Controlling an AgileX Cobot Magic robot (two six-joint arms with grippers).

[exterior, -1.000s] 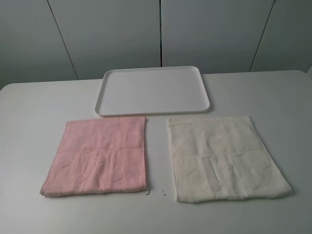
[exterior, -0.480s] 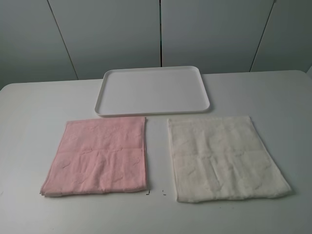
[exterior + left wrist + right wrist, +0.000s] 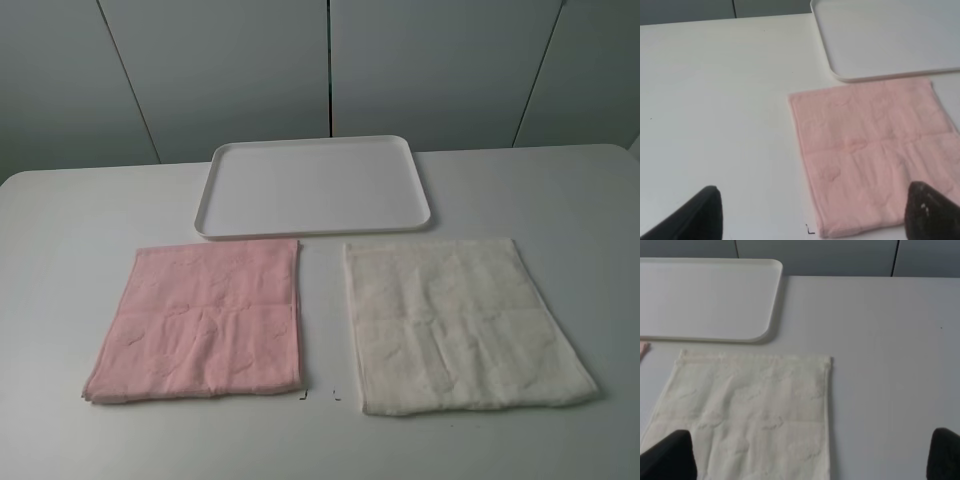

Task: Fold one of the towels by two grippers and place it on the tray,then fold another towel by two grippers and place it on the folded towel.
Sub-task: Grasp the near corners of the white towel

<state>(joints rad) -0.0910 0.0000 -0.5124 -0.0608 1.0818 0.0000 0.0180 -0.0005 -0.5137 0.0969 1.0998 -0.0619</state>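
Observation:
The pale pink towel [image 3: 200, 320] lies flat at the front left of the table and the cream towel [image 3: 460, 325] lies flat at the front right. The white tray [image 3: 315, 185] sits behind them with nothing on it. Neither gripper shows in the exterior high view. In the left wrist view my left gripper [image 3: 812, 215] is open above the near edge of the pink towel [image 3: 875, 155], its fingertips [image 3: 697, 215] spread wide. In the right wrist view my right gripper [image 3: 805, 455] is open over the cream towel [image 3: 750, 415], holding nothing.
The white table [image 3: 60, 230] ends at a rounded far edge, with grey wall panels [image 3: 420, 70] behind it. Small dark corner marks [image 3: 303, 396] sit between the towels' front corners. A narrow strip of table separates the towels from the tray.

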